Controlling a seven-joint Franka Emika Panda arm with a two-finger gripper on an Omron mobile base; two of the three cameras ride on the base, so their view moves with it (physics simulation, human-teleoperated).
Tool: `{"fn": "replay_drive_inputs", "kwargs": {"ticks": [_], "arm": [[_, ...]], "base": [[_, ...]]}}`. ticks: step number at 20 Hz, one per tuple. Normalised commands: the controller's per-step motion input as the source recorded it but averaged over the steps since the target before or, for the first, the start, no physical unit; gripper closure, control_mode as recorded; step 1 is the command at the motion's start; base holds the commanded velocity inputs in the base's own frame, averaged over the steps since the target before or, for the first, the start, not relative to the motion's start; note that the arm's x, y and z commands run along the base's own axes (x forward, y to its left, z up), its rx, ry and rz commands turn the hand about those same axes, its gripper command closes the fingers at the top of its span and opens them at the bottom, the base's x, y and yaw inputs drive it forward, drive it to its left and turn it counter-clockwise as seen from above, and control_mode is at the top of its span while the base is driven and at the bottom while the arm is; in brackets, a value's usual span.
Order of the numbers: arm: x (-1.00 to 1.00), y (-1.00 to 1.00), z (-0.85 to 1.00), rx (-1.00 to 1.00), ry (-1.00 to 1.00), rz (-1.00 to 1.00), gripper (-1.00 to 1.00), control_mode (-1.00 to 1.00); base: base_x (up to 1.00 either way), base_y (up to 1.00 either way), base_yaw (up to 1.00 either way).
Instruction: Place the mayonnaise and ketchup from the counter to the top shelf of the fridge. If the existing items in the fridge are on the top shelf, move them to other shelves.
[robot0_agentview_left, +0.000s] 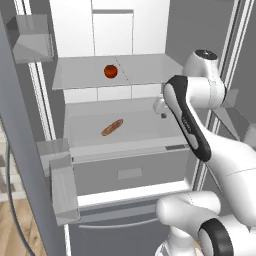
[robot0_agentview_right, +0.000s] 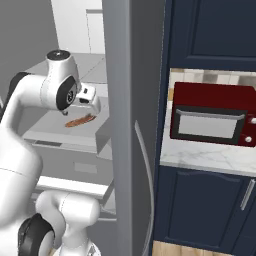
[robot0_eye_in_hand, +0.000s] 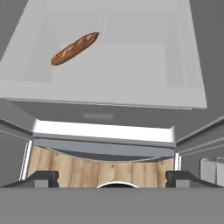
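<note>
The gripper (robot0_eye_in_hand: 112, 177) is hanging wide open and empty above the loaf (robot0_eye_in_hand: 75, 48); the red fruit (robot0_agentview_left: 110, 71) is sitting on the top shelf (robot0_agentview_left: 75, 75); no readable writing is showing.

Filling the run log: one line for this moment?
gripper: open, empty, inside fridge | red fruit: on top shelf | brown loaf: lower shelf | stage: clearing shelf pending

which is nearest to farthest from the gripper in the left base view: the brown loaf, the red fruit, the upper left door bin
Measured from the gripper, at the fridge's right side:
1. Brown loaf, lower shelf, left of the gripper.
2. Red fruit, top shelf, up and left.
3. Upper left door bin, far left on the door.
</note>
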Motion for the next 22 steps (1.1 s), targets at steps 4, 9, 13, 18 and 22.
{"fn": "replay_drive_inputs", "kwargs": {"ticks": [4,9,13,18,22], "arm": [[-0.43,0.1,0.0,0.0,-0.07,0.01,-1.0,-1.0],[-0.12,0.08,0.0,0.0,-0.04,0.01,-1.0,1.0],[0.0,0.0,0.0,0.0,0.0,0.0,-1.0,1.0],[0.0,0.0,0.0,0.0,0.0,0.0,-1.0,1.0],[0.0,0.0,0.0,0.0,0.0,0.0,-1.0,1.0]], "base": [[0.0,0.0,0.0],[0.0,0.03,0.0],[0.02,0.17,0.0],[0.1,0.62,0.0],[0.32,0.72,0.0]]}}
